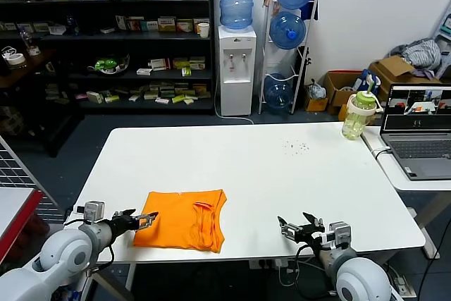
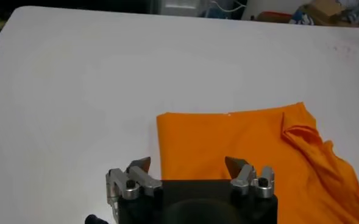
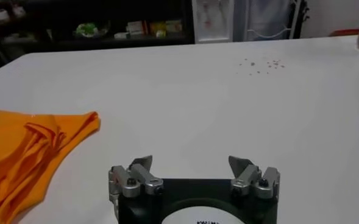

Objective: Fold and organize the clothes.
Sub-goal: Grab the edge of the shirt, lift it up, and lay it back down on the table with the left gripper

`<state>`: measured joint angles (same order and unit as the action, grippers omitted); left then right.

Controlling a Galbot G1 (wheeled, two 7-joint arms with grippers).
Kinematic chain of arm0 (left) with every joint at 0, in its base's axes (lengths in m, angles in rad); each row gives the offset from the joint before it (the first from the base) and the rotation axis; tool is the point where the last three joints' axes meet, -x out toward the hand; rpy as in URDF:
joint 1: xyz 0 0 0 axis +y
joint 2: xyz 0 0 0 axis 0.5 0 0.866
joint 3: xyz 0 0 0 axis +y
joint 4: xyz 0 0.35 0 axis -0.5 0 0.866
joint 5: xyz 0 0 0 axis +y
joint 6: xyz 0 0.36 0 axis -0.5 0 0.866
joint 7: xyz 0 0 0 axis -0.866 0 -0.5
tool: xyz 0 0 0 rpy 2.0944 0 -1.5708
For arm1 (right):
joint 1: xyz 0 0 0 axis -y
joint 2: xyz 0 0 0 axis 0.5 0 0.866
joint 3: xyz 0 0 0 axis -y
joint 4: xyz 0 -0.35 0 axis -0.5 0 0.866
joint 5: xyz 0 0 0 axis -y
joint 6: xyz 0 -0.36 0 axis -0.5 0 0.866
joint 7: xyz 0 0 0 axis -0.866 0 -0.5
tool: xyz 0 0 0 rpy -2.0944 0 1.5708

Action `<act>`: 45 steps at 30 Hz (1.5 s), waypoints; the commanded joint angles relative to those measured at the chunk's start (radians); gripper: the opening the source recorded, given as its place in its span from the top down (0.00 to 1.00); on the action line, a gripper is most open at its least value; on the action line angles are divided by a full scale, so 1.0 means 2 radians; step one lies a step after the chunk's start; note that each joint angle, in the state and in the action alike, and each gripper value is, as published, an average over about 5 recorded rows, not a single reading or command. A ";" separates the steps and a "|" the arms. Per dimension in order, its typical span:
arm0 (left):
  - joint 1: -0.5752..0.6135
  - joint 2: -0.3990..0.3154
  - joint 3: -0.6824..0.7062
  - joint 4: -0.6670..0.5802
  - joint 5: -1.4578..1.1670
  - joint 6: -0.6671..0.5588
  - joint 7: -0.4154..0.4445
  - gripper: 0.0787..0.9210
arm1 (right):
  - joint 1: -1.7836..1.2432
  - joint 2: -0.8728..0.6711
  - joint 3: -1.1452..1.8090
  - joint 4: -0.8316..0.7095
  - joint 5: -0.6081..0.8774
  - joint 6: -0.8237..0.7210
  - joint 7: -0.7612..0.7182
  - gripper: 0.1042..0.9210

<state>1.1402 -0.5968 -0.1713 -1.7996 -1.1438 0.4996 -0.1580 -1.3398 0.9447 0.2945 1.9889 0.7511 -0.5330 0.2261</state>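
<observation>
With the orange T-shirt (image 1: 182,229) lying folded into a compact block near the front edge of the white table (image 1: 268,174), I judge the folding stage largely complete. No lettering shows on the upper face. The far edge and the side toward my left arm read straight and flat; the side toward my right arm is bunched, with loose folds and a hem ridge standing up from the stack.

Left gripper (image 1: 145,220): spread, holding nothing, positioned just beside the T-shirt's left edge, low over the table. In the left wrist view its fingers (image 2: 138,167) stand apart with the cloth directly ahead of them.

Right gripper (image 1: 299,230): spread, holding nothing, well apart from the T-shirt on its right side, near the same front edge.

Remaining work, as I assess it: flatten or re-tuck the bunched side, then set the bundle in its final place. I cannot tell where that place is.
</observation>
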 commanded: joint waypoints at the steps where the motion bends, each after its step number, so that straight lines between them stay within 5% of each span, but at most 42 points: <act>1: -0.012 0.016 -0.004 0.066 0.014 0.003 0.093 0.12 | -0.003 0.000 0.003 0.000 0.000 0.000 0.000 0.12; 14: -0.008 0.000 0.003 0.060 0.025 0.002 0.082 0.15 | 0.003 0.001 -0.002 -0.004 0.000 -0.001 0.001 0.12; 36: 0.002 -0.016 -0.005 0.020 0.037 -0.018 0.050 0.92 | -0.002 0.003 -0.002 -0.005 -0.002 0.001 0.000 0.12; 45: 0.034 0.043 -0.048 -0.060 0.027 -0.002 -0.023 0.97 | 0.004 -0.001 -0.001 -0.003 -0.002 0.004 -0.003 0.12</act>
<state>1.1669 -0.6046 -0.2049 -1.7936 -1.0775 0.4778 -0.0880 -1.3360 0.9457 0.2920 1.9799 0.7471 -0.5257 0.2228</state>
